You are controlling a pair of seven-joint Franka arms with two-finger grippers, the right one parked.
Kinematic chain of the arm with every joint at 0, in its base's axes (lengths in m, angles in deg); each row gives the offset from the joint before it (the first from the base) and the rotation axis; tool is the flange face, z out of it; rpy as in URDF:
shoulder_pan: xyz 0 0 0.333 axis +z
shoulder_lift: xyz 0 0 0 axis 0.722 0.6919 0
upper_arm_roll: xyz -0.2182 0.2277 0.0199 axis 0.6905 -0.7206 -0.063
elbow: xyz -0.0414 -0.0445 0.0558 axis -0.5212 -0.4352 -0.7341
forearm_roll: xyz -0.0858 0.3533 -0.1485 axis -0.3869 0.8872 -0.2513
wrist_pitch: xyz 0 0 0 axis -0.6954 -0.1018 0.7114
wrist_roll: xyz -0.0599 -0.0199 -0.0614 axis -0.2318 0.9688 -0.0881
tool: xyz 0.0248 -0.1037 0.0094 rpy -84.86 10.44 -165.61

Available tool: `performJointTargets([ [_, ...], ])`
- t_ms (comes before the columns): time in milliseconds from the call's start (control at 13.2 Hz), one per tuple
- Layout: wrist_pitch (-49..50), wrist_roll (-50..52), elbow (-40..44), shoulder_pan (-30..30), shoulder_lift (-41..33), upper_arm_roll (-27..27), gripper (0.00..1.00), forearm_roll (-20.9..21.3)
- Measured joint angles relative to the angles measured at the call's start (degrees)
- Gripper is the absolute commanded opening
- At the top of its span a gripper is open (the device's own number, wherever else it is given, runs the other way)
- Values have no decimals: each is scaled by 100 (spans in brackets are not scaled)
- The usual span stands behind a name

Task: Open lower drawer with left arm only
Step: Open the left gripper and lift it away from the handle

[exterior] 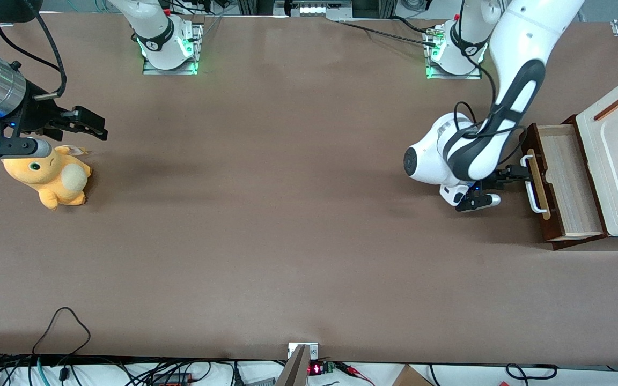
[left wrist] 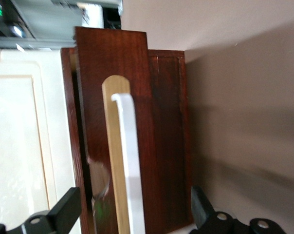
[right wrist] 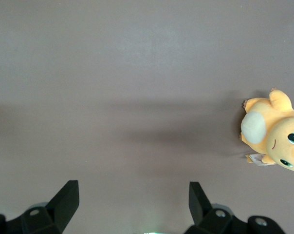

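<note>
Gripper (left wrist: 132,214) of left arm (exterior: 507,80) sits in front of lower drawer (exterior: 566,185), fingers (left wrist: 64,209) spread wide, straddling white bar handle (left wrist: 130,161) without pinching it. Drawer already pulled well out at working arm's end; handle's long axis crosses the finger gap.

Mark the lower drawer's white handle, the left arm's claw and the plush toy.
white handle (left wrist: 131,165): left wrist view, middle of the bar.
left arm's claw (left wrist: 132,214): left wrist view, open, midway between fingertips, straddling the handle.
plush toy (exterior: 51,174): front view, its body.
</note>
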State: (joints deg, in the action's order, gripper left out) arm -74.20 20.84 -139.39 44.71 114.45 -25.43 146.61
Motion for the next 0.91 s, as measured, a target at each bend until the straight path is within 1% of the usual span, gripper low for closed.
performJointTargets([
  [152,1,-4,332,-59,-465,151,100,-1036],
  [303,2,-157,620,-113,-1077,265,100,-1847],
  [530,12,-1221,1005,-112,-1973,312,100,-3013],
  [606,13,-1558,1139,-103,-2222,238,100,-3348],
  [758,14,-2194,1410,-85,-2608,-104,100,-4076],
  [909,14,-2732,1572,-64,-2883,-722,100,-5109],
])
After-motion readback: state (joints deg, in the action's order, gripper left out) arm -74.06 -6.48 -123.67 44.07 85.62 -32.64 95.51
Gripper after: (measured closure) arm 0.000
